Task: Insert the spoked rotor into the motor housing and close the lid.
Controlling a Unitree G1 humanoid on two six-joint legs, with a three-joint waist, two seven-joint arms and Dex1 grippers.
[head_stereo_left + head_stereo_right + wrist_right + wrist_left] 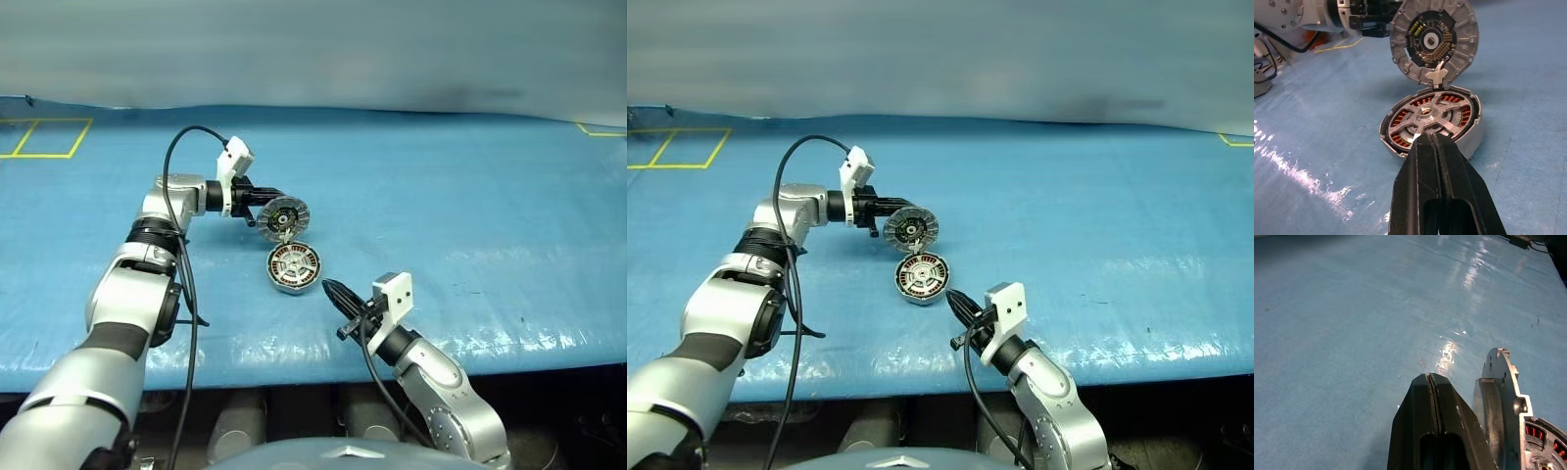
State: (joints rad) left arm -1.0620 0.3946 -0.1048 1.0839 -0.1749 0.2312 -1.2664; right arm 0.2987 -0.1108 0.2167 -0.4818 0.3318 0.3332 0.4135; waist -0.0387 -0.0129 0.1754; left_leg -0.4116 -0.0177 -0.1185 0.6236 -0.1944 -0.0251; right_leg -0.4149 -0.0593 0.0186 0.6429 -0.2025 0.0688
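Grey motor housing (1431, 122) sits on blue mat (470, 186), ref. point for all else. Spoked rotor (1427, 117) already seated inside housing, silver spokes over copper-orange windings. Lid (1434, 41) stands open & upright on hinge at housing's far edge, inner face w/ dark centre turned toward robot. L gripper (263, 201) just beside lid, on lid's left, fingers pressed together, nothing held; whether tips touch the lid can't be told. R gripper (333, 291) just near side of housing, to its right, fingers pinched tight, nothing held, tips pointing at housing rim.
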